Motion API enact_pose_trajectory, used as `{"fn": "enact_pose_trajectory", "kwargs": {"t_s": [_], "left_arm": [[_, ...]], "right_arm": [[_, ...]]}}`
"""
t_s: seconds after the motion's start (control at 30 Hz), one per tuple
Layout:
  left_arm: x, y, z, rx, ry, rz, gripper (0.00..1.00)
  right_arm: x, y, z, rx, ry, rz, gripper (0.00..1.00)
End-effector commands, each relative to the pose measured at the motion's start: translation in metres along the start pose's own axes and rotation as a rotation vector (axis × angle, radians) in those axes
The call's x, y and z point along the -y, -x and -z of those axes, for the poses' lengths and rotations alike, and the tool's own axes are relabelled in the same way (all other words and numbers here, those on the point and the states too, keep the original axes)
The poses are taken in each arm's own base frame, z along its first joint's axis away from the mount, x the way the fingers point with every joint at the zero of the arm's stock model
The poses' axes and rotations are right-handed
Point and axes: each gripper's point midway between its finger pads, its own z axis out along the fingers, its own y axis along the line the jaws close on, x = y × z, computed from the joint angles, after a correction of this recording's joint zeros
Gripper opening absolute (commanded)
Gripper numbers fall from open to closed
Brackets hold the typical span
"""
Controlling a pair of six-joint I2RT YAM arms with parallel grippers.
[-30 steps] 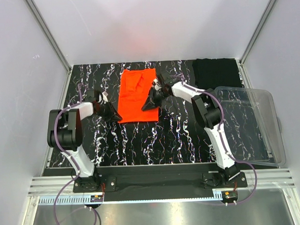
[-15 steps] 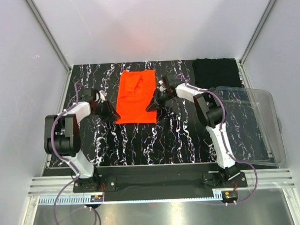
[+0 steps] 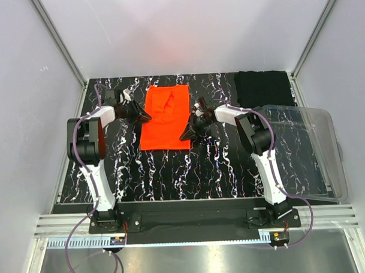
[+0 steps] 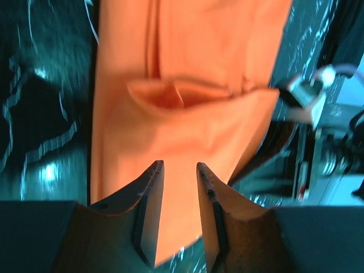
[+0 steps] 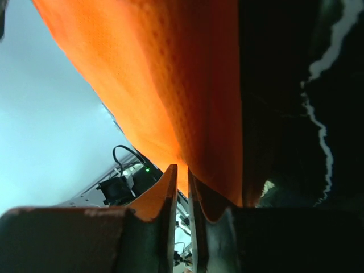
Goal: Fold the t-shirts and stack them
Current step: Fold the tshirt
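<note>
Black surface (image 3: 172,173) with white marble veining fills the middle of the top view. Clear plastic bin (image 3: 303,150) sits at right of frame on that surface, its far corner hanging past the surface's right edge. White wall panels (image 3: 26,118) close in left, back and right; grey metal posts (image 3: 59,42) run diagonally down from both top corners. Aluminium rail (image 3: 59,224) spans the lower frame, with a shiny steel sheet (image 3: 193,259) along the bottom edge. Left wrist: veined surface (image 4: 45,114) at left, blurred. Right wrist: surface (image 5: 296,85) at right, pale wall (image 5: 45,114) at left.
</note>
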Motion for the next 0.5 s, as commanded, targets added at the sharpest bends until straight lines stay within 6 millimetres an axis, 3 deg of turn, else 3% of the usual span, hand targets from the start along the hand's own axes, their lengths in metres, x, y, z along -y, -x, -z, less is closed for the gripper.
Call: {"fn": "enact_pose_trajectory", "kwargs": {"t_s": [0.0,0.2,0.4,0.47], "left_arm": [[0.025,0.033,-0.011,0.054,-0.109,-0.011,0.34],[-0.003,0.036,-0.038,0.022,-0.06,0.088,0.35],[-0.033,-0.009,-0.042,-0.072,0.035,0.166,0.36],[-0.03,-0.02,-0.036,-0.084,0.037,0.151,0.36]], "right_arm": [[-0.021,-0.008,0.013,0.008,0.037,0.085,0.19],[-0.005,-0.011,0.015,0.006,0.016,0.06,0.19],[0.023,-0.016,0.029,0.02,-0.017,0.042,0.2],[0.033,-0.018,0.037,0.03,-0.026,0.028,0.2]]}}
